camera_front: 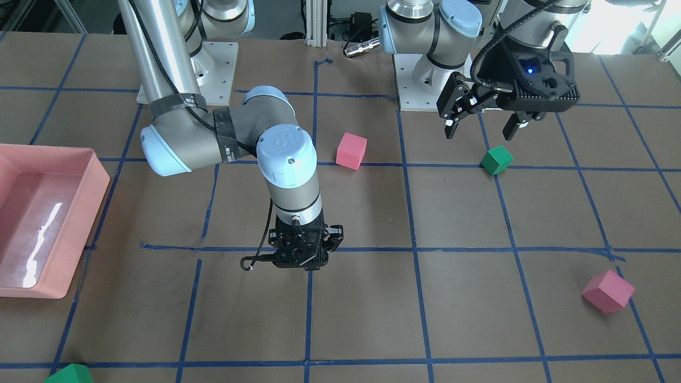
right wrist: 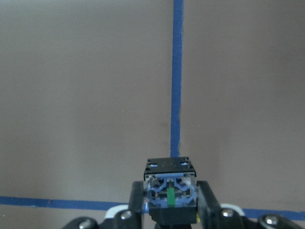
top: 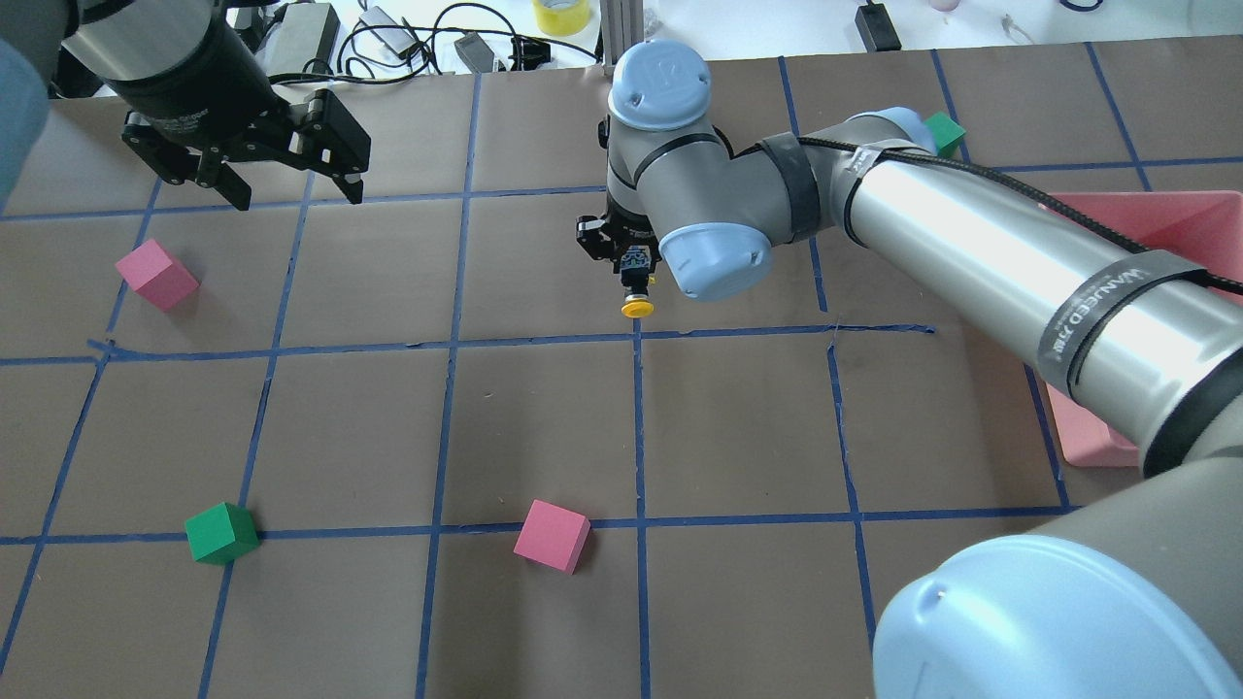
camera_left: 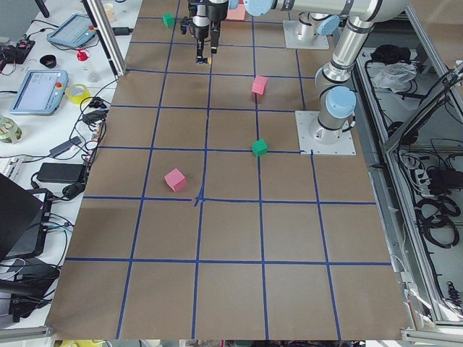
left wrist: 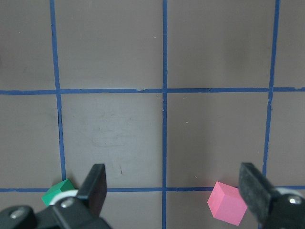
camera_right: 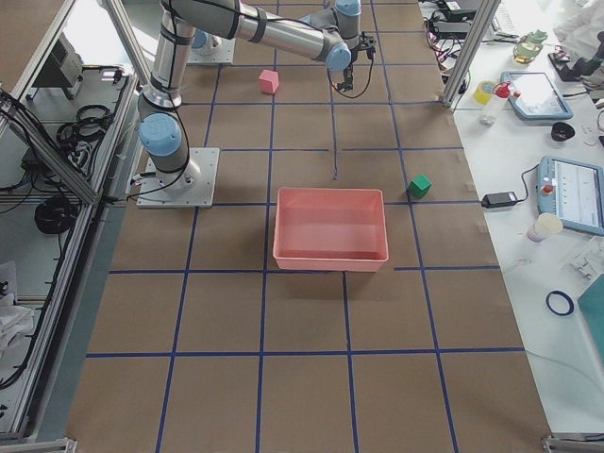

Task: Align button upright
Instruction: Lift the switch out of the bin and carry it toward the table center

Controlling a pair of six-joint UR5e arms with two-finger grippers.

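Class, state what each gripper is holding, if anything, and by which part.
The right gripper holds the button by its blocky base, yellow cap pointing away from the gripper. The left gripper is open and holds nothing.

Right gripper points straight down, clamped on the button — left gripper hangs open, raised.

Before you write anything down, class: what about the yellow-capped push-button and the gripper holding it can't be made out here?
Right wrist view: the small black-bodied push-button hides its round yellow cap behind its own blocky base.
Front-facing view: the right gripper has its fingers and the push-button behind its own housing.
Both side views: push-button too small for detail.
Every view: whether it touches the brown table is unclear.
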